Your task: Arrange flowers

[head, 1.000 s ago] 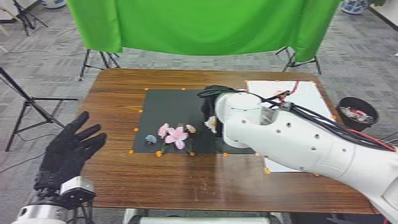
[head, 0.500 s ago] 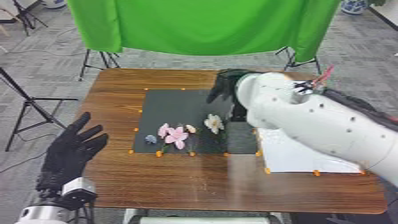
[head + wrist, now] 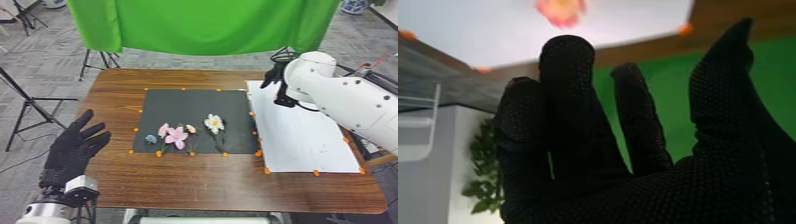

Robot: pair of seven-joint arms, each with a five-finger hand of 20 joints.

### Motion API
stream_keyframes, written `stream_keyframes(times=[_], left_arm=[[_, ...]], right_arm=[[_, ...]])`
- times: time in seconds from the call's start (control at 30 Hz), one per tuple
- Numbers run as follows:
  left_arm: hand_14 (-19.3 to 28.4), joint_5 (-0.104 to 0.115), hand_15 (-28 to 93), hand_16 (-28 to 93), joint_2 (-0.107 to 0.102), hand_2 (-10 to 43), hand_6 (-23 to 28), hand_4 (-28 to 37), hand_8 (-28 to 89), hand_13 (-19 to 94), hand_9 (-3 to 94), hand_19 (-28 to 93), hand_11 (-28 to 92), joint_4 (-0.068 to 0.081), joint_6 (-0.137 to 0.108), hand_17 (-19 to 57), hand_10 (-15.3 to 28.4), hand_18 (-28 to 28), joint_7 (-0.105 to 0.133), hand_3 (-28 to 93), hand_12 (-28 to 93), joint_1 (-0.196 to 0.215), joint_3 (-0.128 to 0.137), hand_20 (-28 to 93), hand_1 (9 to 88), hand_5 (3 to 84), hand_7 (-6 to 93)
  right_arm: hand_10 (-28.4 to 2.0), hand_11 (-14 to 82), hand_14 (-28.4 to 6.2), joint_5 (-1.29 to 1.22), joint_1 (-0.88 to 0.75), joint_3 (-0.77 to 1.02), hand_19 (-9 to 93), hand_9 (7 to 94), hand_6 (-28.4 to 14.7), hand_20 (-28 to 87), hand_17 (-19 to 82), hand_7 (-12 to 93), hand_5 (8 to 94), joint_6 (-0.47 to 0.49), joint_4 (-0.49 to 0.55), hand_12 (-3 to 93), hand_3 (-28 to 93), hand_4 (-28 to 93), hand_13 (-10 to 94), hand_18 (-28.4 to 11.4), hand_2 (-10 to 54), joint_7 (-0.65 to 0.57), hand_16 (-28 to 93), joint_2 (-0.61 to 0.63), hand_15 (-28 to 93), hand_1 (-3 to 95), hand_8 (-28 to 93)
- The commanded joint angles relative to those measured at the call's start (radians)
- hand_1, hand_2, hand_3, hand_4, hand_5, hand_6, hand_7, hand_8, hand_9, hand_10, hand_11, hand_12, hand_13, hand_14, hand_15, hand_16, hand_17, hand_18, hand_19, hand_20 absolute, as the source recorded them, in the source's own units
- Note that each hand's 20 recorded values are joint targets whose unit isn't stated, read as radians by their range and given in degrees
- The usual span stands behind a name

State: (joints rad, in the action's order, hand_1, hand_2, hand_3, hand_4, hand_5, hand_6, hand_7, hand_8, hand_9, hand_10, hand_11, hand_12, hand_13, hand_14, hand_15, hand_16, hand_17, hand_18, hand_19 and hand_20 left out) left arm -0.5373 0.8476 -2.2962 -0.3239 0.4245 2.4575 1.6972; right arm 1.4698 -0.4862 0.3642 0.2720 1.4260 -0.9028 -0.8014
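In the head view my right hand (image 3: 277, 70) is over the far end of the white sheet (image 3: 306, 137), well clear of the flowers on the black mat (image 3: 178, 107). Its fingers in the right wrist view are curled, and this partly open hand (image 3: 602, 185) holds nothing. A blurred pink-red flower (image 3: 561, 10) shows beyond the fingertips there, against the white sheet. On the mat's near half lie a blue-grey flower (image 3: 150, 139), pink blossoms (image 3: 177, 135), a small peach one (image 3: 190, 128) and a white flower (image 3: 214, 123) with green stem. My left hand (image 3: 71, 152) is open at the table's left edge.
Orange markers (image 3: 266, 170) run along the edges of mat and sheet on the brown table (image 3: 213, 180). A green cloth (image 3: 204, 25) hangs behind the table. Black tripods stand on the floor around it.
My right hand has moved from beside the white flower, rightward and farther back, to over the white sheet. The white flower has come into full view. My left hand has hardly moved.
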Motion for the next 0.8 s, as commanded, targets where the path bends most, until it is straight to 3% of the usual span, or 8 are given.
stream_keyframes(times=[0.03, 0.07, 0.1, 0.33, 0.47, 0.57, 0.63, 0.8], left_arm=[[28.0, -0.002, 58, -12, 0.020, 6.6, 8.1, -19.9, -7, 22, 30.7, 55, 26, 0.000, 0.008, -6.5, 19.7, 28.4, -0.010, 63, 11, 0.000, 0.004, -3, 29.7, 33.3, 7.9], [28.0, -0.002, 58, -12, 0.023, 6.6, 8.1, -19.9, -7, 22, 30.7, 55, 26, 0.001, 0.009, -6.5, 19.7, 28.4, -0.009, 63, 11, 0.000, 0.004, -3, 29.7, 33.3, 7.9], [28.1, 0.012, 58, -12, 0.006, 6.6, 8.1, -19.9, -7, 22, 30.7, 55, 26, 0.000, 0.001, -6.6, 19.7, 28.4, 0.009, 62, 11, 0.006, 0.000, -3, 29.7, 33.3, 7.9], [28.0, 0.011, 58, -12, 0.011, 6.5, 8.0, -20.0, -7, 22, 30.7, 55, 26, 0.004, 0.002, -6.5, 19.7, 28.4, 0.012, 63, 11, 0.002, -0.005, -3, 29.7, 33.3, 8.0], [28.0, 0.022, 58, -12, 0.001, 6.6, 8.0, -20.0, -7, 22, 30.7, 55, 26, 0.004, -0.005, -6.6, 19.6, 28.4, 0.029, 63, 11, 0.005, -0.014, -3, 29.8, 33.3, 8.1], [28.0, 0.018, 58, -12, 0.006, 6.5, 8.0, -20.0, -7, 22, 30.6, 55, 26, 0.003, -0.002, -6.6, 19.6, 28.4, 0.025, 63, 11, 0.006, -0.013, -3, 29.7, 33.2, 8.1], [28.0, 0.004, 58, -12, 0.022, 6.5, 8.0, -20.1, -7, 22, 30.6, 55, 26, 0.004, 0.007, -6.6, 19.6, 28.4, 0.003, 63, 11, -0.002, -0.009, -3, 29.8, 33.3, 8.1], [28.0, 0.009, 58, -12, 0.005, 6.5, 8.0, -20.0, -7, 22, 30.6, 55, 26, 0.008, 0.007, -6.6, 19.6, 28.4, 0.001, 63, 11, -0.014, -0.017, -3, 29.7, 33.3, 8.1]], right_arm=[[-19.2, 7.0, -13.5, -0.005, -0.058, 0.021, 93, 44.6, -3.0, 22, 44, 10, 44.1, 0.051, -0.051, 14.3, 80, -23, 63, -17.1, 2.2, -0.023, 9, -0.018, 73, 25.9, -9], [-19.1, 6.4, -13.7, 0.003, -0.060, 0.024, 93, 44.1, -3.0, 22, 44, 10, 43.7, 0.055, -0.057, 14.2, 80, -23, 63, -17.3, 2.4, -0.027, 9, -0.022, 74, 25.6, -9], [-18.9, 5.8, -13.7, 0.009, -0.057, 0.016, 93, 43.4, -3.0, 22, 44, 10, 43.3, 0.051, -0.064, 14.1, 80, -23, 63, -17.5, 2.6, -0.021, 9, -0.023, 74, 25.4, -9], [-18.5, 5.0, -14.0, 0.006, -0.033, -0.012, 93, 41.0, -2.0, 23, 44, 10, 38.6, 0.015, -0.086, 14.3, 81, -23, 63, -18.1, 3.6, -0.024, 9, -0.009, 74, 24.4, -10], [-18.6, 5.2, -14.0, 0.022, -0.028, -0.017, 93, 40.2, -1.4, 24, 44, 10, 37.1, 0.007, -0.089, 14.3, 81, -23, 63, -18.2, 3.6, -0.016, 8, -0.016, 74, 24.3, -10], [-18.7, 5.3, -14.0, 0.028, -0.027, -0.016, 93, 40.3, -0.8, 24, 45, 10, 37.1, -0.005, -0.085, 14.2, 81, -23, 63, -18.2, 3.5, -0.014, 9, -0.022, 75, 24.3, -10], [-19.1, 5.7, -14.0, 0.027, -0.028, -0.017, 93, 41.0, -0.1, 24, 45, 11, 37.8, -0.024, -0.075, 14.3, 81, -23, 63, -18.1, 3.2, -0.010, 8, -0.017, 75, 24.5, -10], [-20.8, 5.7, -14.1, 0.016, -0.033, -0.009, 93, 42.1, 0.8, 24, 46, 12, 39.2, -0.025, -0.078, 13.8, 81, -23, 64, -18.2, 2.8, -0.025, 8, -0.014, 75, 24.8, -10]])
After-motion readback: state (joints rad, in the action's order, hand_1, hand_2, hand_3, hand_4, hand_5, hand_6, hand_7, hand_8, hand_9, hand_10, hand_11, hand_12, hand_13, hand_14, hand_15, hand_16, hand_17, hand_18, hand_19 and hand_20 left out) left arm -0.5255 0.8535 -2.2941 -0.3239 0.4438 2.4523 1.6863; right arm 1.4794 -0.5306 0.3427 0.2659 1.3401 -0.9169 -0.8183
